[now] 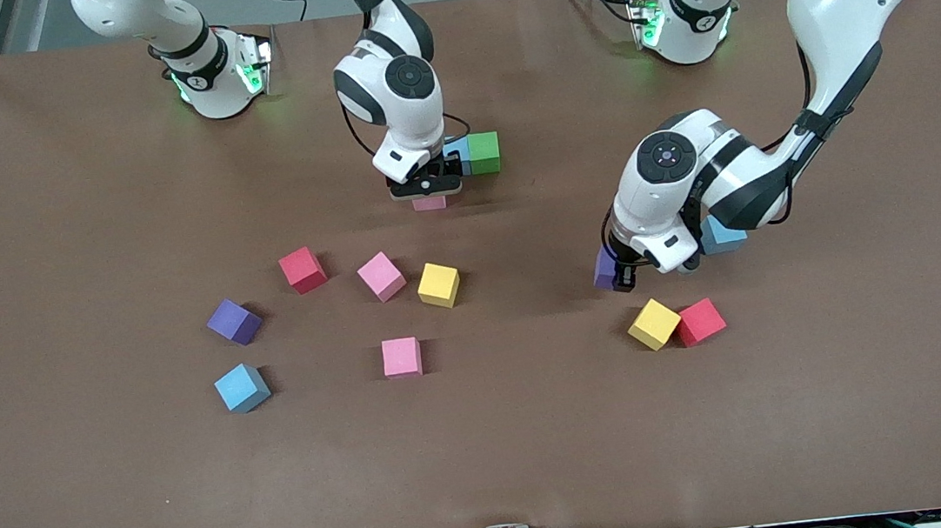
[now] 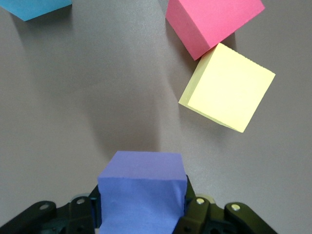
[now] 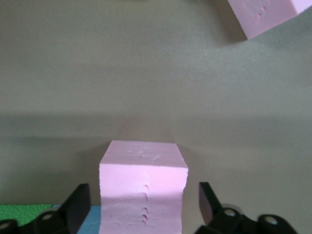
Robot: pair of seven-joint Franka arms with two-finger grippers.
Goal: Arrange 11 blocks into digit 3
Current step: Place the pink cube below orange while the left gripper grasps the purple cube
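My right gripper (image 1: 426, 186) stands open around a pink block (image 1: 429, 203) (image 3: 144, 187) that rests on the table, with a gap on each side between the block and the fingers (image 3: 78, 204). The pink block touches a light blue block (image 1: 456, 157) (image 3: 87, 222), which sits beside a green block (image 1: 483, 153) (image 3: 24, 207). My left gripper (image 1: 620, 276) (image 2: 142, 201) is shut on a purple block (image 1: 605, 270) (image 2: 141, 192), low over the table toward the left arm's end. Close by lie a yellow block (image 1: 653, 323) (image 2: 228, 87), a red block (image 1: 699, 321) (image 2: 212, 22) and a light blue block (image 1: 721, 236) (image 2: 36, 7), the last partly hidden by the left arm.
Loose blocks lie toward the right arm's end, nearer the front camera than the pink one: red (image 1: 302, 269), pink (image 1: 382, 275) (image 3: 265, 14), yellow (image 1: 439, 285), purple (image 1: 233, 321), light blue (image 1: 242, 388) and another pink (image 1: 402, 357). The brown table (image 1: 541, 431) is bare along its front edge.
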